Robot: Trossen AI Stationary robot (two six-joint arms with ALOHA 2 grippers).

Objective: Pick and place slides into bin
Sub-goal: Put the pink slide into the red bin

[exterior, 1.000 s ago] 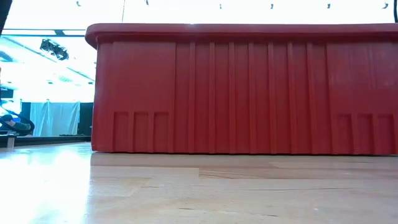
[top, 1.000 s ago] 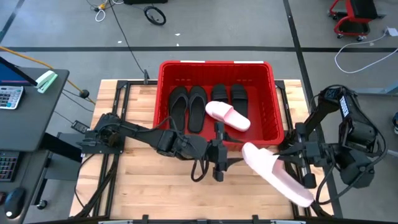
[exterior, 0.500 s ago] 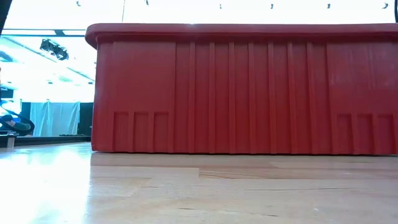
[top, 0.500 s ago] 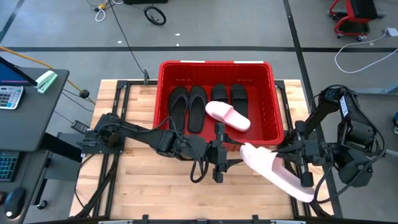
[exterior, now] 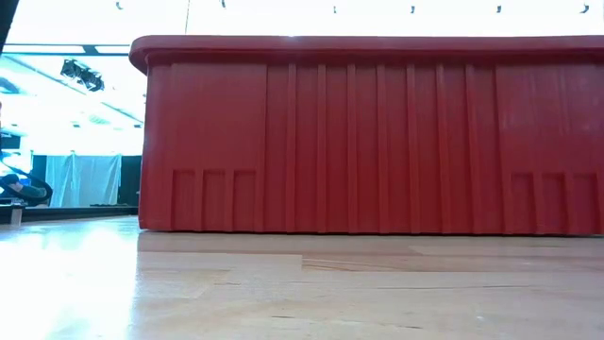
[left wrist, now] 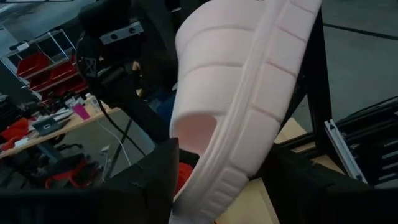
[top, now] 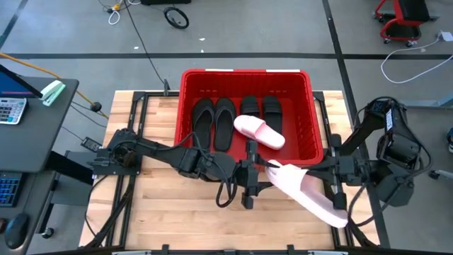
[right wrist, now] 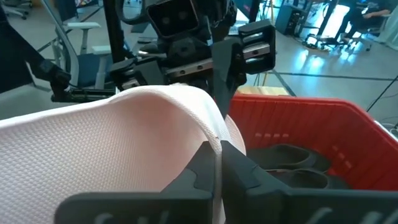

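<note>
The red bin (top: 185, 106) stands at the table's far middle and fills the low view (exterior: 377, 132). In it lie two black flip-flops (top: 214, 122), two black slides (top: 260, 108) and one pink slide (top: 258, 131). The other pink slide (top: 304, 190) is in the air in front of the bin. My right gripper (top: 331, 185) is shut on it. My left gripper (top: 263, 176) is open; its fingers stand on either side of the slide's left end (left wrist: 217, 149). I cannot tell whether they touch it. My right gripper (right wrist: 214, 163) pinches the edge of the pink slide's wide strap (right wrist: 211, 134) between its two fingers. The fingers come level from the table's right side. The slide is lifted clear of the table, and its free end reaches left toward my left gripper.
The bin's near wall (top: 248, 161) rises just behind both grippers. Bare wooden table (top: 184, 219) lies at the near left. A desk with a calculator (top: 10, 110) stands beyond the table's left edge.
My right gripper has moved toward the table's left edge with the pink slide, which stays clear of the table. The slide's left end has come in between my left gripper's open fingers.
</note>
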